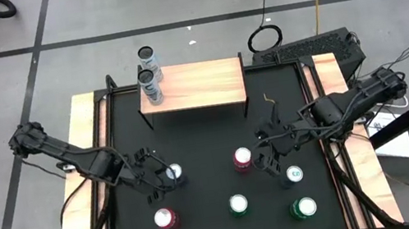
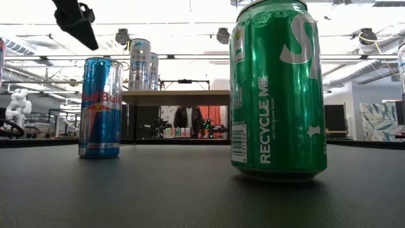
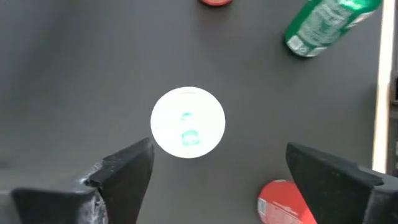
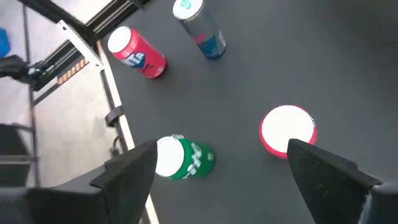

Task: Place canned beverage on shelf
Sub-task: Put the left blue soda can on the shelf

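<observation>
The shelf [image 1: 199,84] stands at the table's far side with two slim cans [image 1: 151,86] upright on its left end. On the black mat stands a blue slim can [image 1: 173,172], also in the low view [image 2: 100,107]. My left gripper [image 1: 159,182] hangs open just above it; the left wrist view shows the can's top [image 3: 188,121] a little ahead of the gap between the fingers [image 3: 219,150]. My right gripper [image 1: 265,154] is open in the air beside a red can [image 1: 243,158], whose top shows near one finger [image 4: 287,129].
More cans stand upright on the mat: a red one [image 1: 165,218] near the left front, a green one [image 1: 239,204] in the middle front, a green one [image 1: 303,208] at the right front, and a pale one [image 1: 293,173] under the right arm. The shelf's right part is bare wood.
</observation>
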You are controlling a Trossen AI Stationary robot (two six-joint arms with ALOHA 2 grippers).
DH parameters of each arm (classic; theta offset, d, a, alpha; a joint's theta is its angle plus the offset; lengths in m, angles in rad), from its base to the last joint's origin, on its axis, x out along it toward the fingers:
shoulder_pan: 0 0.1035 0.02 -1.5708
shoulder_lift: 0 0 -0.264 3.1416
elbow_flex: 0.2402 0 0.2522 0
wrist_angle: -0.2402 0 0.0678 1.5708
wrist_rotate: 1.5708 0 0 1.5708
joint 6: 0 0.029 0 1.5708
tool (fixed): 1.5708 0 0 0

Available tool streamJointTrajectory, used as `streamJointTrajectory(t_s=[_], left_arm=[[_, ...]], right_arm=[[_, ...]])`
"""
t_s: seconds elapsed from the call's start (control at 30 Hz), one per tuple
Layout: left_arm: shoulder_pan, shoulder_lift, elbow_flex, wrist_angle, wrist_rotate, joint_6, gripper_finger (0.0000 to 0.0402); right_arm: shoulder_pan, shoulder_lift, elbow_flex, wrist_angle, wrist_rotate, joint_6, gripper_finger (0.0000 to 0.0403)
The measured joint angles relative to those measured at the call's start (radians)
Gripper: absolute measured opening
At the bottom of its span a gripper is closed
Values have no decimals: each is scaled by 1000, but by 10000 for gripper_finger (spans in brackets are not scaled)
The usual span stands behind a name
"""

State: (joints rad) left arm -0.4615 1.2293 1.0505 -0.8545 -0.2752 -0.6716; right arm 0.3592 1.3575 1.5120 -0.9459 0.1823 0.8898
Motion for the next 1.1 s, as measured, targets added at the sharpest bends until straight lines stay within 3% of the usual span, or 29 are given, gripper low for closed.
streamJointTrajectory(t_s=[0.17, 0.43, 0.6, 0.9, 1.1], left_arm=[[53, 1, 0, -17, 72, -69, 388], [90, 15, -11, 42, 38, 100, 389], [115, 16, -55, 82, 100, 103, 389], [123, 39, -72, 105, 49, 112, 389], [116, 45, -103, 194, 118, 103, 389]], right_arm=[[3, 1, 0, 0, 5, -1, 336], [3, 1, 0, 7, 5, -19, 336], [3, 1, 0, 17, 5, -18, 336], [3, 1, 0, 38, 5, -23, 336], [3, 1, 0, 38, 5, -20, 336]])
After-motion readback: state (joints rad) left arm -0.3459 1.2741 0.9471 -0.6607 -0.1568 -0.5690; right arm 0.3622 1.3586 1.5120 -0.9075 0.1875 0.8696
